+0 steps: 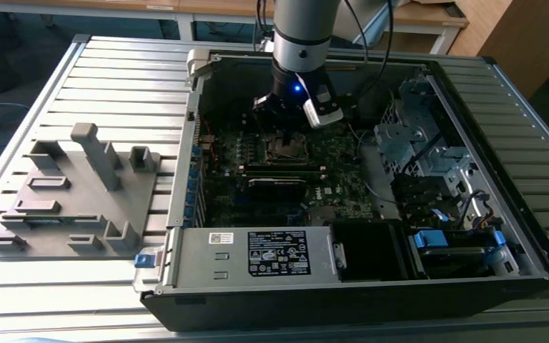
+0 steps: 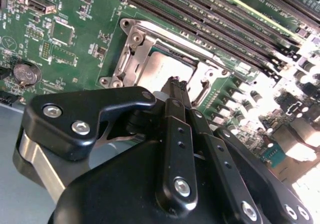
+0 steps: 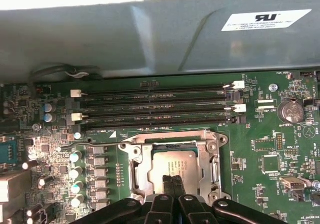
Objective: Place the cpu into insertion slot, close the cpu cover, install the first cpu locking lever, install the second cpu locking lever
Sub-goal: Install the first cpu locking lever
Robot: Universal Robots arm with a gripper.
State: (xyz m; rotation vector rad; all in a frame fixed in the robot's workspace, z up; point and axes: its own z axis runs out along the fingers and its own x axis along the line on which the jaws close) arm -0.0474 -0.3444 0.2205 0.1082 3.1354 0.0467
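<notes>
1. Ribbed grey metal is forming the table (image 1: 112, 78), and wooden desks are standing behind it in the exterior view.
2. An open computer case (image 1: 351, 300) is lying on the table. A grey moulded fixture (image 1: 74, 193) is sitting just beside it, on the exterior view's left.
3. The arm (image 1: 303, 28) is reaching straight down into the case. Its end effector (image 1: 284, 134) is hanging over the insertion slot (image 1: 287, 148) on the green circuit board (image 3: 260, 134).
4. The cpu (image 3: 175, 165) is sitting inside the insertion slot with its dull silver top facing up. In the second wrist view the cpu (image 2: 161, 71) is showing just beyond the black fingers.
5. The cpu cover (image 3: 137, 165) appears to be lying down flat around the chip, its window framing the metal top. The same cpu cover (image 2: 131, 53) is showing as a bright silver frame in the second wrist view.
6. The end effector (image 3: 173, 180) is closed, its two narrow fingers pressing against each other with nothing between them. The tips of the end effector (image 2: 176, 83) are pointing at the cpu's top, at or just above it; I cannot tell whether they are touching.
7. Long black memory slots (image 3: 155, 106) are running beside the socket, and a round coin battery (image 3: 291, 111) is sitting further along the board.
</notes>
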